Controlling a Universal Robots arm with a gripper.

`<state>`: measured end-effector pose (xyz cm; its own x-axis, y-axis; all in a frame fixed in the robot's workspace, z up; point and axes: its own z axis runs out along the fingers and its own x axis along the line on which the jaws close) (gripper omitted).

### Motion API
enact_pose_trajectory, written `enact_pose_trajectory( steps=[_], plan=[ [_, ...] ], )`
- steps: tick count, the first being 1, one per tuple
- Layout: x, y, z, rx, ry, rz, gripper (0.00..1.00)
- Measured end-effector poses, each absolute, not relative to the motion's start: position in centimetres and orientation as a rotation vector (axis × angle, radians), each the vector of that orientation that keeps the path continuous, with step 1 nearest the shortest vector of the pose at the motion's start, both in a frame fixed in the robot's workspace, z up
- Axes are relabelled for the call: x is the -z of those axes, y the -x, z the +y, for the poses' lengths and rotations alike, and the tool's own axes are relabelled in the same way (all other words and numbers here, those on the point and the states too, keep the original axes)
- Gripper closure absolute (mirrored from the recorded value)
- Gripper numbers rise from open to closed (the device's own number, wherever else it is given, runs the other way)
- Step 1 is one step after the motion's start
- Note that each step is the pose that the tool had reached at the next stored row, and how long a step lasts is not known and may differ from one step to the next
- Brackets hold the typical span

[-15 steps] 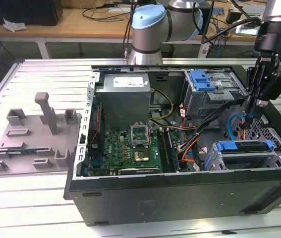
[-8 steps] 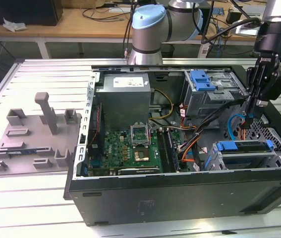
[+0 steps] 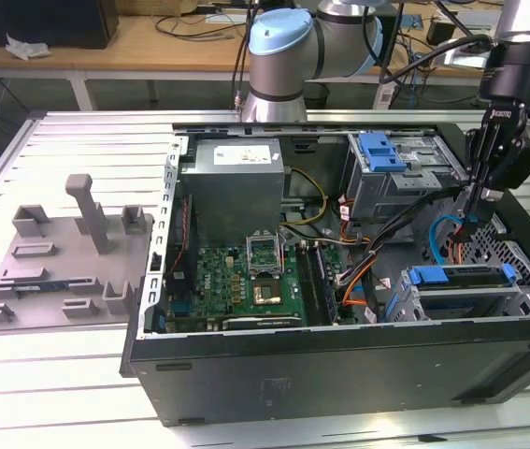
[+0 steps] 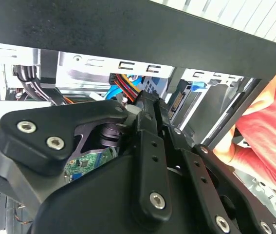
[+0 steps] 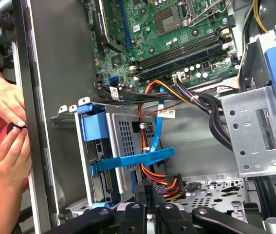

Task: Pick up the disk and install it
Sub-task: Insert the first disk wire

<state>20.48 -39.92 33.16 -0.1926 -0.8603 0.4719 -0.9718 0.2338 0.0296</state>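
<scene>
In the exterior view the disk (image 3: 461,292) lies flat in the lower drive cage at the near right corner of the open computer case, with its blue carrier rail (image 3: 459,275) along its top edge. In the first wrist view the disk (image 5: 102,178) sits inside the perforated metal cage, edge on, framed by blue plastic. My gripper (image 3: 471,223) hangs inside the case just behind and above that cage. Its fingers are nearly closed and hold something thin. In the first wrist view the gripper (image 5: 150,187) stands beside a red and orange cable plug (image 5: 169,184), close to the cage's open side.
The motherboard (image 3: 265,281) fills the case's middle, and black and orange cables (image 5: 196,100) cross toward the cage. A second metal cage with a blue latch (image 3: 381,150) stands at the back. A person's hands (image 5: 9,122) rest at the case's outer wall. A grey fixture (image 3: 68,253) lies outside the case.
</scene>
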Motion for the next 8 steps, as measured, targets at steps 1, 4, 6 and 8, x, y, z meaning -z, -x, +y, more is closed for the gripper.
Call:
enact_pose_trajectory(
  steps=[1,4,6,8],
  plan=[
    [-33.2,-20.5,-39.9,-0.389,-1.686,-2.123,0.83],
    [-33.2,-20.5,-40.1,-0.385,-1.688,-2.126,0.83],
    [-33.7,-20.5,-40.4,-0.373,-1.694,-2.132,0.83],
    [-33.8,-20.4,-41.4,-0.351,-1.707,-2.144,0.83]
  ],
)
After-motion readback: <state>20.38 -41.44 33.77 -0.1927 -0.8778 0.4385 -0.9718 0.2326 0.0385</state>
